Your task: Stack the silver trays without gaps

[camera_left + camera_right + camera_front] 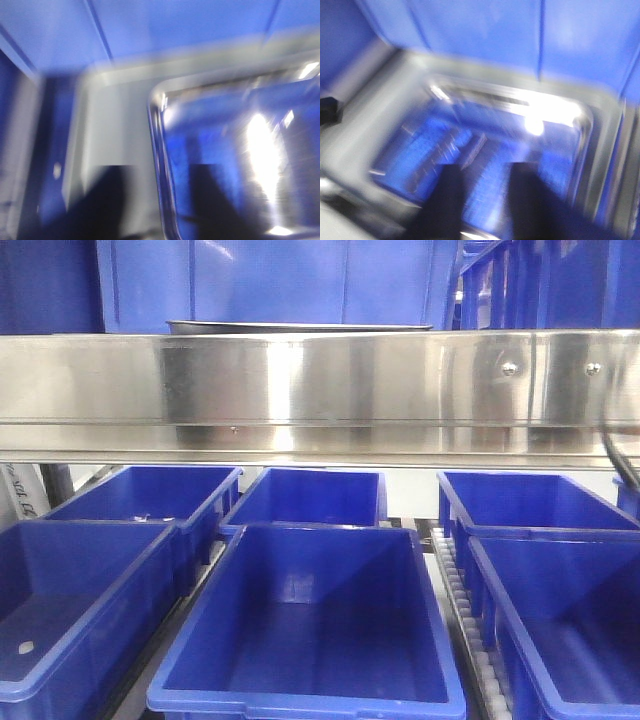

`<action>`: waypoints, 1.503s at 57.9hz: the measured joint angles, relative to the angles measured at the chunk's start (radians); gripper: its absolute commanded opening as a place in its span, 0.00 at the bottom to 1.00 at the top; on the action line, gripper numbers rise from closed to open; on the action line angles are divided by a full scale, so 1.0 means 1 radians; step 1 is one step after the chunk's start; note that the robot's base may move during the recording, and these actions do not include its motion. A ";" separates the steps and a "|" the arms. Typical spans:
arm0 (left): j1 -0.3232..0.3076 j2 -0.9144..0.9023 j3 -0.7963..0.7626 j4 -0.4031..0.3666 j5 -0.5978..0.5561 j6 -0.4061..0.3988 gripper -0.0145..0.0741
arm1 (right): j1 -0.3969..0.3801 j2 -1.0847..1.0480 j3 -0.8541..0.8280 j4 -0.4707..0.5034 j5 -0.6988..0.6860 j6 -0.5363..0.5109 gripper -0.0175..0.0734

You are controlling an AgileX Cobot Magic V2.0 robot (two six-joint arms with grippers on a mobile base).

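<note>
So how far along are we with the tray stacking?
Done: nothing certain. The front view shows the edge of one tray above the rail; stacked or single, I cannot tell. In hand: left fingers open astride a tray rim, right fingers open over a tray, both views blurred. Still to do: grasping and stacking.

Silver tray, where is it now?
Front view: the shallow silver metal tray shows just above the shiny steel rail, left of centre, in front of a tall blue plastic bin.

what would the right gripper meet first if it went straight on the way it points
Probably the floor of the shallow rectangular silver metal tray, just ahead of the right gripper; blur leaves depth unclear.
</note>
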 measured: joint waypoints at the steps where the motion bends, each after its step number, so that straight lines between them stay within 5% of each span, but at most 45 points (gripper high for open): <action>1: 0.000 -0.009 0.000 0.000 -0.005 0.000 0.15 | 0.000 -0.007 -0.007 0.000 0.007 0.000 0.08; 24: 0.000 -0.344 0.071 -0.020 -0.173 0.020 0.16 | 0.000 -0.223 0.000 -0.053 0.084 -0.053 0.11; 40: 0.000 -0.716 0.574 -0.015 -0.480 0.028 0.16 | 0.000 -0.556 0.340 -0.056 -0.098 -0.104 0.11; 55: 0.000 -1.100 1.021 -0.019 -0.649 0.028 0.16 | 0.000 -1.025 0.805 -0.056 -0.317 -0.123 0.11; 69: 0.000 -1.308 1.206 -0.021 -0.640 0.028 0.16 | 0.000 -1.343 1.022 -0.021 -0.293 -0.126 0.11; 87: 0.000 -1.366 1.236 -0.021 -0.552 0.028 0.16 | 0.000 -1.476 1.047 -0.004 -0.190 -0.126 0.11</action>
